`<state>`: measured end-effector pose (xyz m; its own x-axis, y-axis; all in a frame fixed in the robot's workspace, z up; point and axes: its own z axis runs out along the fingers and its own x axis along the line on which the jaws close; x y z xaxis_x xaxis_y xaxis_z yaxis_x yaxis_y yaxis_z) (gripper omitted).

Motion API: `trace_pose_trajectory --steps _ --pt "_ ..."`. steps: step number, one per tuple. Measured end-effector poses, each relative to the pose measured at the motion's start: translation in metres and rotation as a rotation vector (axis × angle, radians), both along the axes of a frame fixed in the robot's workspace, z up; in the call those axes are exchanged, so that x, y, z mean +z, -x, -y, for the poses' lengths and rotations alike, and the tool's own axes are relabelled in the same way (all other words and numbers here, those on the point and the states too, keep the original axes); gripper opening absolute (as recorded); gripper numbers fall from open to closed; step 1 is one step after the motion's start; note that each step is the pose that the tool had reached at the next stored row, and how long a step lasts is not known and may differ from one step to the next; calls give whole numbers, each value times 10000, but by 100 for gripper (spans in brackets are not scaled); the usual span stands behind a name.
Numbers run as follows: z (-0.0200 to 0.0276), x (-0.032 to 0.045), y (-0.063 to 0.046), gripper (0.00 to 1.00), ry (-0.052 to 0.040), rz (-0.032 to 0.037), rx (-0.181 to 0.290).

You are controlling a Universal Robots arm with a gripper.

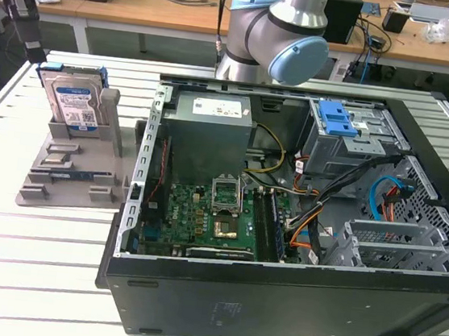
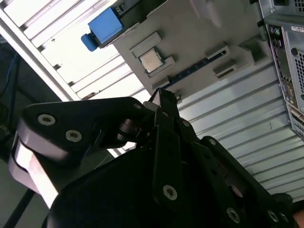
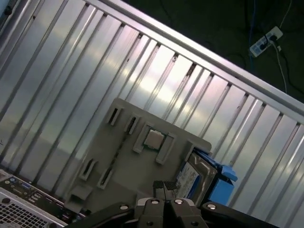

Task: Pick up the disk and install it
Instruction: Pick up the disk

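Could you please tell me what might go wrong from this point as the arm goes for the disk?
1. The disk stands upright in a slot of the grey holder; an off-centre grasp might jam it against the slot walls.
2. A processor chip lies on the same holder, close by; the shut gripper could knock it.
3. Loose cables cross the case beside the drive cage and may snag the disk.

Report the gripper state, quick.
Gripper: closed, holding nothing, fingertips together in both wrist views. The disk stands in the grey holder on the table.
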<state>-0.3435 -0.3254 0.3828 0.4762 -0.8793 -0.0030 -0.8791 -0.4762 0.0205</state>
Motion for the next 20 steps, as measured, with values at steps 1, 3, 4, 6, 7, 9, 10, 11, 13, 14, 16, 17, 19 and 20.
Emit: trace_pose_trajectory --steps 1,3,4,6,7,9,10,11,13,14,16,17,19,20 --pt "0 0 0 11 1 0 -129" --pt "0 0 0 11 1 -1 -440" --pt "0 0 0 11 1 0 -686" --pt "0 0 0 11 0 0 -943" --pt "0 0 0 11 0 -1 -1153" --pt "0 0 0 11 0 -1 -1479" --pt "0 0 0 11 0 0 -1683" --pt "0 0 0 11 0 -1 -1856" --pt "0 -1 0 11 0 0 -2439" --pt "0 -1 0 11 0 0 -2655" --pt "0 -2 0 11 0 -1 -2997" --pt "0 -3 0 11 1 -1 -3184" --pt "0 -5 0 11 1 -2 -3501" --pt "0 -7 0 11 1 -1 -3805"
